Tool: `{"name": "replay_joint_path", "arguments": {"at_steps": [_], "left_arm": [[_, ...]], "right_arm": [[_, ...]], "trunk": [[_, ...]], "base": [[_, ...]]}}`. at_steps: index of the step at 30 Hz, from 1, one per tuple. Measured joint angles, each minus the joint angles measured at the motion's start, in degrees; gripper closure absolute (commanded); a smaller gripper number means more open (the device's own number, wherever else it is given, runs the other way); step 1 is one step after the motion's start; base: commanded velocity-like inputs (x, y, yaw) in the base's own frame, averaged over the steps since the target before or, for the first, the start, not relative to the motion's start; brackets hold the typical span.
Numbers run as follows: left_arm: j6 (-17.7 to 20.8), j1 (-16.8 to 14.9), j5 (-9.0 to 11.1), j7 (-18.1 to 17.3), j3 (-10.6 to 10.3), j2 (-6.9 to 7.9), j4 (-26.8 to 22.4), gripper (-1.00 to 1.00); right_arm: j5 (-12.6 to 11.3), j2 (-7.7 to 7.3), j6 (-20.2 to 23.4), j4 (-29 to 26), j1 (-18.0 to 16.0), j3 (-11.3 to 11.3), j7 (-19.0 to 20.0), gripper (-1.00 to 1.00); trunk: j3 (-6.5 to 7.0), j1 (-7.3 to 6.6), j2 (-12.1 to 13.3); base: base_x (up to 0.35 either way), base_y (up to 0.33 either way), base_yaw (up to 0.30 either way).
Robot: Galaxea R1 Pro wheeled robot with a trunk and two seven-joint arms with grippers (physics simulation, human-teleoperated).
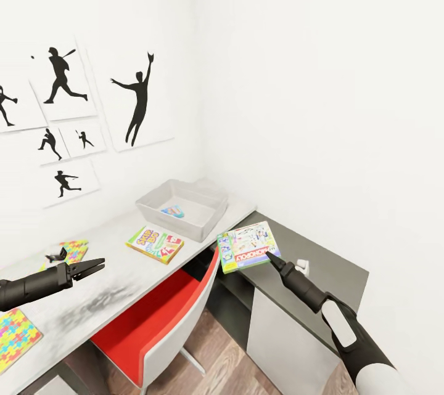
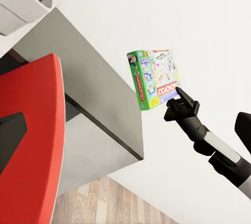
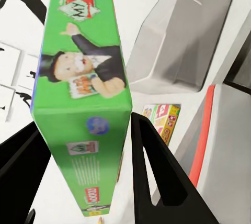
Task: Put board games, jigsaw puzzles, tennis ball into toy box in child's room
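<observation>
The right gripper (image 1: 269, 254) has its fingers closed on the near edge of the white-and-green Monopoly board game (image 1: 248, 246), holding it in the air just to the right of the toy box (image 1: 182, 207), over the seam where the white tabletop (image 1: 111, 287) meets the lower dark-grey unit (image 1: 320, 265). In the right wrist view the box (image 3: 86, 93) stands edge-on between the two black fingers (image 3: 157, 171), its green side panel facing the camera. The left wrist view shows the same box (image 2: 154, 79) clear of the tabletop, pinched by the right gripper (image 2: 180, 101).

The toy box, a light-grey tray with flared sides, sits at the far end of the tabletop against the corner of the white walls. A small blue board game (image 1: 172, 211) lies flat on its floor. Just in front of the toy box, on the tabletop, lies the Skip-Bo board game (image 1: 155, 244), also seen past the tray in the right wrist view (image 3: 163, 121).

The left gripper (image 1: 92, 267) hovers over the tabletop well to the left of the toy box, its fingers spread apart and holding nothing. One jigsaw puzzle (image 1: 73, 251) lies just behind it on the tabletop; the other jigsaw puzzle (image 1: 16, 336) lies nearer the camera, at the tabletop's near left end.

A red and white chair (image 1: 157, 321) is pushed under the tabletop below the Skip-Bo box. Black silhouette pictures (image 1: 61, 77) of ball players hang on the wall to the left of the toy box.
</observation>
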Motion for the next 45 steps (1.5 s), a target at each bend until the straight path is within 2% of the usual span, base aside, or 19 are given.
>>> {"name": "replay_joint_path", "arguments": {"at_steps": [9, 26, 45], "left_arm": [[0.0, 0.0, 0.0, 0.0, 0.0, 0.00, 0.0, -1.00], [0.0, 0.0, 0.0, 0.0, 0.0, 0.00, 0.0, -1.00], [0.0, 0.0, 0.1, 0.0, 0.0, -0.09, 0.0, -1.00]], "right_arm": [[0.0, 0.00, 0.0, 0.0, 0.0, 0.0, -0.1, 1.00], [0.1, 0.01, 0.0, 0.0, 0.0, 0.0, 0.0, 1.00], [0.1, 0.00, 0.0, 0.0, 0.0, 0.0, 0.0, 1.00]], "trunk": [[0.00, 0.00, 0.0], [0.00, -0.02, 0.0], [0.00, -0.01, 0.0]], "base": [[0.000, 0.000, 0.041], [0.184, -0.028, 0.262], [0.276, -0.015, 0.014]]}}
